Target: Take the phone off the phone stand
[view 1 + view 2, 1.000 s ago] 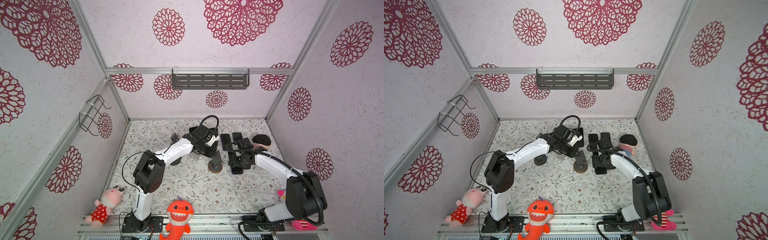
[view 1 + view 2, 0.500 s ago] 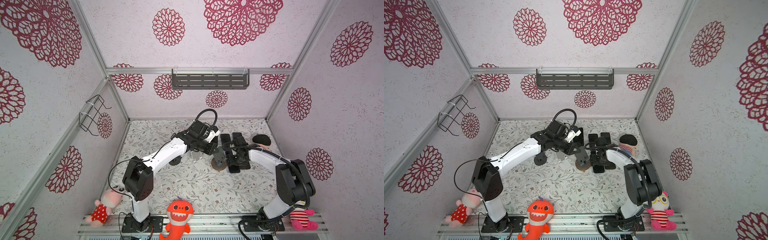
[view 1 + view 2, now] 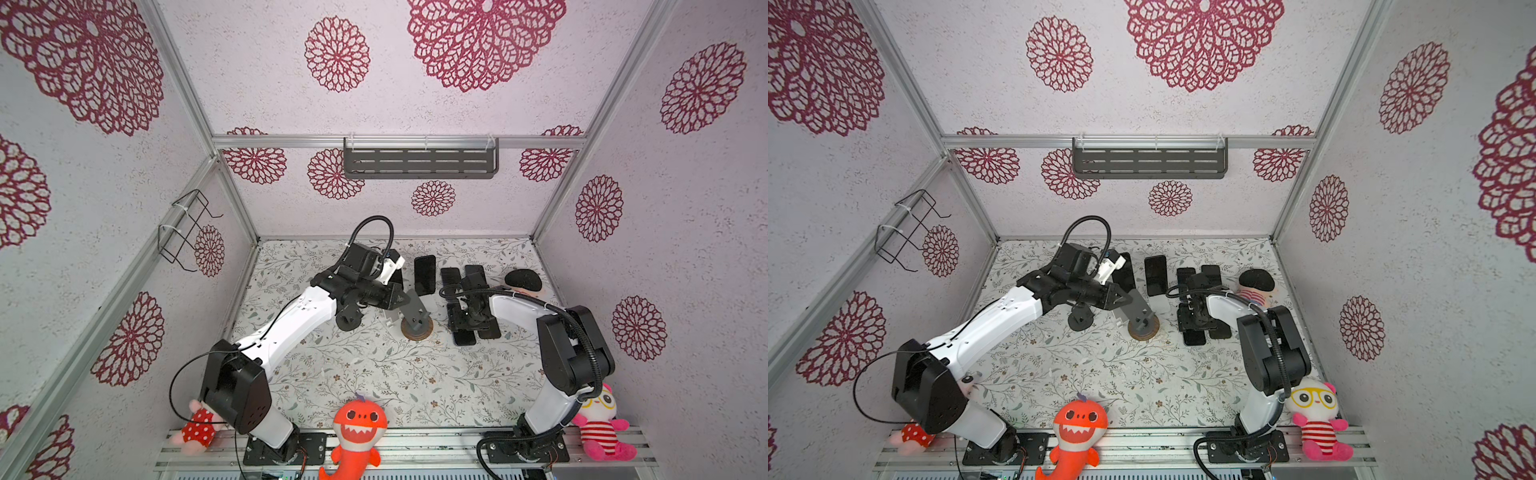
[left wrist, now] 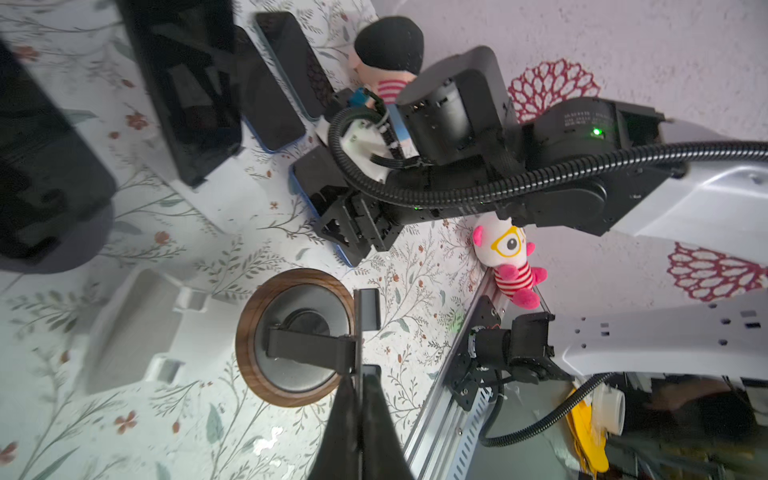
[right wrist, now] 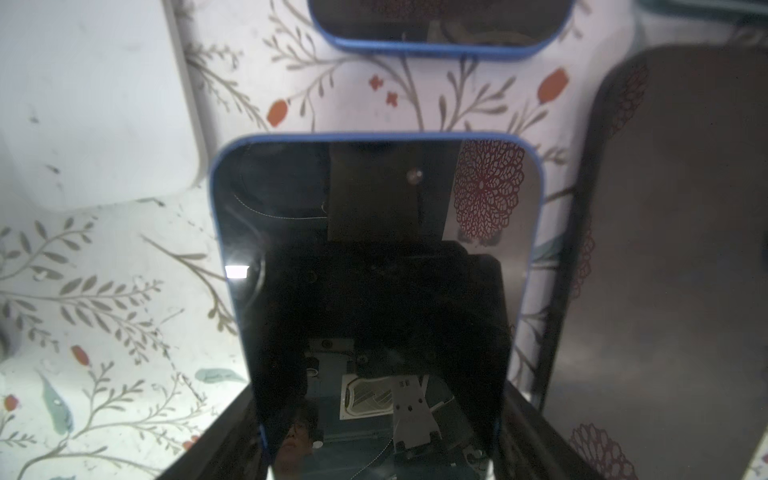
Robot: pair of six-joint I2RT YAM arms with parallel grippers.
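The phone (image 5: 374,257), a glossy black screen inside a rounded blue rim that mirrors the red wall flowers, is off the round wood-rimmed phone stand (image 4: 245,332). It lies flat and face up at the floral table (image 3: 374,374), just beside the stand on the right arm's side. The right gripper (image 4: 340,226) stands about three-quarters open, jaws clasping the phone's long edges. The left gripper (image 4: 358,399) is pinched fully closed on the stand's thin dark grey plate.
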